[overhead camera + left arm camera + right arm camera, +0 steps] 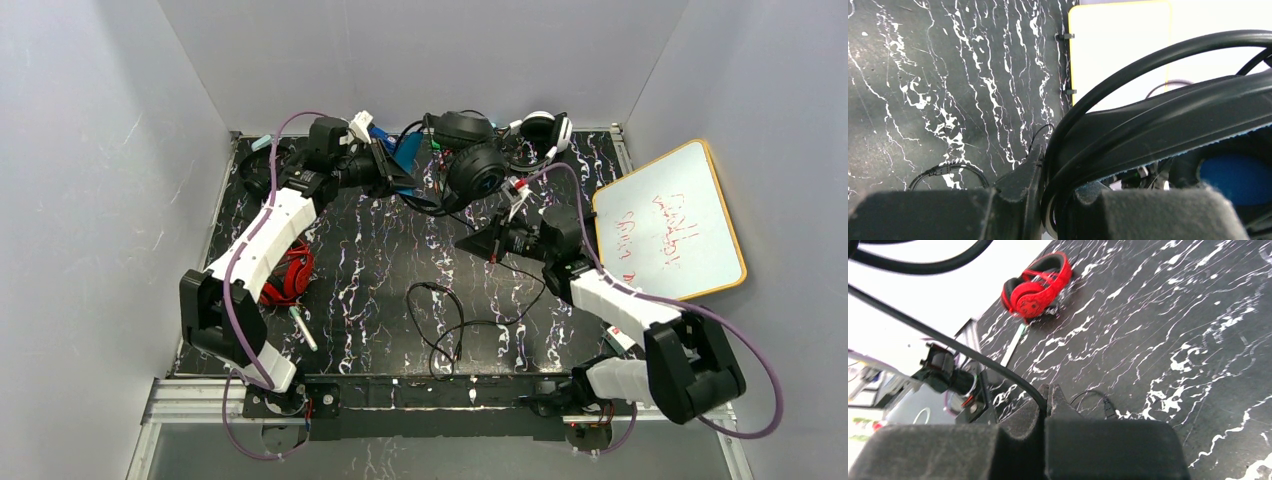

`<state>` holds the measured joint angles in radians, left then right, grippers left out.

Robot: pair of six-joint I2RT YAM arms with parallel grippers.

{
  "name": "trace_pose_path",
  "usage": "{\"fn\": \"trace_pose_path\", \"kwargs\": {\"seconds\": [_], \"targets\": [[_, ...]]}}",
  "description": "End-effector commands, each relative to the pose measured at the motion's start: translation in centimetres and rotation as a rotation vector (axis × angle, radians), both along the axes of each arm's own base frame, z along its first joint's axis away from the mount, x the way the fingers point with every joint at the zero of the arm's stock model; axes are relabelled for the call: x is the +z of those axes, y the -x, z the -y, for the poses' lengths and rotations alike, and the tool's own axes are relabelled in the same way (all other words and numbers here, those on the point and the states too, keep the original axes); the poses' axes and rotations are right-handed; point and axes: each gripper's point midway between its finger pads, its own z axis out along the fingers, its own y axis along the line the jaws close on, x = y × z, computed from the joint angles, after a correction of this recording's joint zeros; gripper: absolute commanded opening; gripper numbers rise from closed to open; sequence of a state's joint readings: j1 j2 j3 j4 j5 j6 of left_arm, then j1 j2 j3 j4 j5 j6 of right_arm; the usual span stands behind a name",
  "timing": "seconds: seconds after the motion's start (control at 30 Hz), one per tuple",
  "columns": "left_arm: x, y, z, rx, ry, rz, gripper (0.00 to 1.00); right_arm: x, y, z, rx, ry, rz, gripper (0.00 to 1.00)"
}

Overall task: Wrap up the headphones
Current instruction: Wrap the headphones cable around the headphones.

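Black marble-veined tabletop (pixel 380 250) sits boxed in by pale grey walls (pixel 90 150), with a whiteboard (pixel 668 225) leaning at the right. The left gripper (pixel 1043 195) is clamped on the headband of the black-and-blue headphones (pixel 476 168) at the back. The right gripper (pixel 1045 402) pinches a thin black cable (pixel 948 342). Only the right wrist view shows the red headphones (pixel 1038 287) whole; overhead, the left arm hides just their edge.

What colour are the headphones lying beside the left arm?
Red headphones, glossy; the right wrist view shows them best.
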<state>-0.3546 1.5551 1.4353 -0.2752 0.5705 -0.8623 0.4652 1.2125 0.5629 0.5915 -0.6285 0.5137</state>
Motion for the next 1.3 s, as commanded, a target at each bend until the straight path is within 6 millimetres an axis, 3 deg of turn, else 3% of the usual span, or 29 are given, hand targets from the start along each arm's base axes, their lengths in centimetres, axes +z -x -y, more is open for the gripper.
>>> {"fn": "trace_pose_path", "kwargs": {"seconds": [0.0,0.17,0.4,0.53,0.7,0.87,1.0,1.13,1.27], "targets": [[7.3,5.8,0.8,-0.300,0.173,0.222,0.00,-1.2,0.0,0.3,0.125,-0.022,-0.116,0.01],[7.1,9.3,1.4,-0.475,0.152,0.372,0.00,-1.4,0.4,-0.6,0.310,-0.068,-0.209,0.03],[5.1,11.0,0.9,-0.543,0.042,0.421,0.00,-1.4,0.3,0.1,0.404,-0.158,-0.284,0.09],[4.3,9.7,0.1,-0.488,-0.086,0.426,0.00,-1.4,0.6,0.2,0.440,-0.155,-0.308,0.13],[4.0,8.0,-0.7,-0.428,-0.188,0.424,0.00,-3.1,0.3,0.3,0.398,-0.105,-0.338,0.18],[3.7,7.0,-0.9,-0.398,-0.228,0.395,0.00,-4.7,-0.5,0.5,0.323,-0.038,-0.357,0.06],[2.8,6.4,-1.8,-0.375,-0.308,0.386,0.00,-5.3,-2.2,0.7,0.234,0.023,-0.335,0.10],[1.6,6.8,-1.8,-0.397,-0.398,0.409,0.00,-4.8,-3.9,1.0,0.180,0.039,-0.331,0.06],[-1.3,8.0,-2.2,-0.473,-0.647,0.485,0.00,-2.8,-5.5,1.8,0.174,0.011,-0.331,0.03]]}}
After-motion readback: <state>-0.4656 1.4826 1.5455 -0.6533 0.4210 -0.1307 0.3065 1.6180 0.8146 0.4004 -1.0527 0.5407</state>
